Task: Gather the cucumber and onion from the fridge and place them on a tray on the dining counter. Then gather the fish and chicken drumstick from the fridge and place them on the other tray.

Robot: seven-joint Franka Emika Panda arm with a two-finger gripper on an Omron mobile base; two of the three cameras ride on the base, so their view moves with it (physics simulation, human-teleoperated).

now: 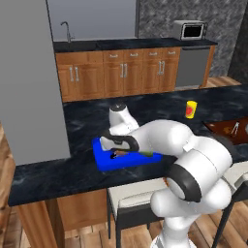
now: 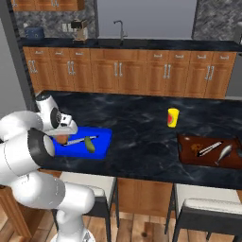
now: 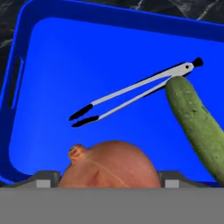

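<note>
The onion (image 3: 109, 165) sits in the blue tray (image 3: 52, 52) on the dining counter (image 2: 142, 123), between the wide-open fingers of the gripper (image 3: 107, 179) though whether they touch it I cannot tell, with tongs (image 3: 131, 94) and the cucumber (image 3: 197, 122) beside it.

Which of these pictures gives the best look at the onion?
The hand view: the onion sits large and close between the fingertips, inside the blue tray. In the right base view it is a small reddish spot partly hidden under the hand. In the left base view the arm covers that part of the tray.
</note>
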